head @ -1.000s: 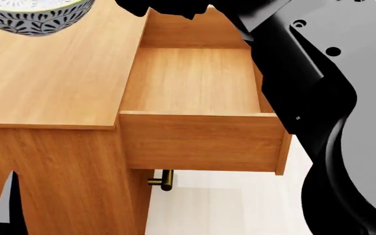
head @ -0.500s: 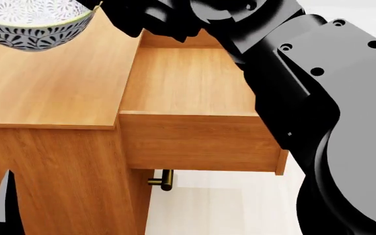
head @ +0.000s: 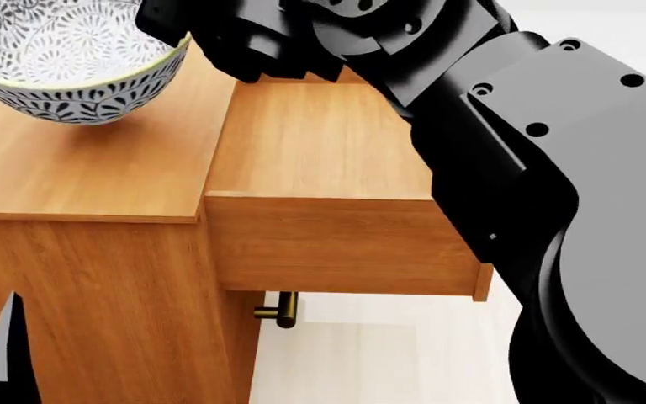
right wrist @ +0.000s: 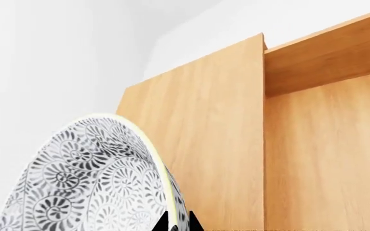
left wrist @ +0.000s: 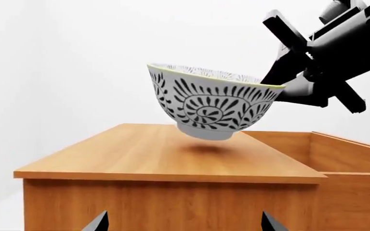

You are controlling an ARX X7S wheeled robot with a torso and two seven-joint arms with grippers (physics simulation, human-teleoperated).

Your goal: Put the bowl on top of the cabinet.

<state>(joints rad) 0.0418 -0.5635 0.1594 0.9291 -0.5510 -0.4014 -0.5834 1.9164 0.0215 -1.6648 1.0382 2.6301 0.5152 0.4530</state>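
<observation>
Bowl (left wrist: 214,106) up in the air, pinched tight at its rim by the right end effector (head: 188,34), just over the cabinet (left wrist: 172,154) top below it, not yet set down and let go.

No text, label, brand, number or sign can be read in any view. The bowl (left wrist: 214,106) carries only a dark petal pattern, and the cabinet (head: 87,168) shows only plain wood grain.
</observation>
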